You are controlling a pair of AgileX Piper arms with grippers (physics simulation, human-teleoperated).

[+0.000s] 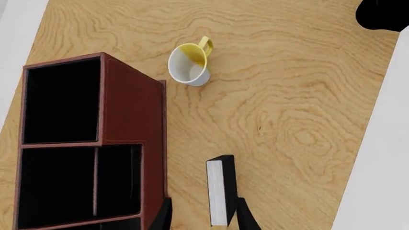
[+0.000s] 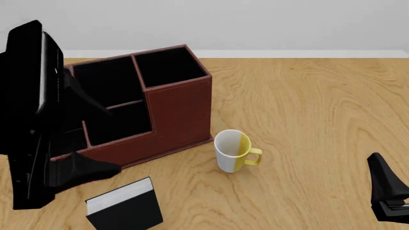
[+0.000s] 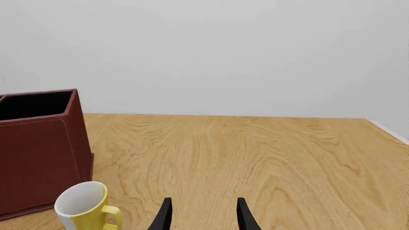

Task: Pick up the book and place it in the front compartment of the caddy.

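Note:
The black book (image 2: 125, 208) with white page edges up stands on edge on the wooden table, in front of the reddish-brown caddy (image 2: 179, 112). In the left wrist view the book (image 1: 221, 191) lies between my left gripper's (image 1: 204, 218) open fingers, nearer one of them, and I cannot tell whether it touches. The caddy (image 1: 131, 124) is beside it, its black compartments open upward. My left arm (image 2: 28, 120) looms at the left of the front view. My right gripper (image 3: 203, 218) is open and empty, low at the table's right front (image 2: 386, 191).
A white and yellow mug (image 2: 233, 152) stands upright just right of the caddy's front corner, handle to the right. It also shows in the left wrist view (image 1: 189, 66) and the right wrist view (image 3: 86, 208). A pale wall rises behind the table.

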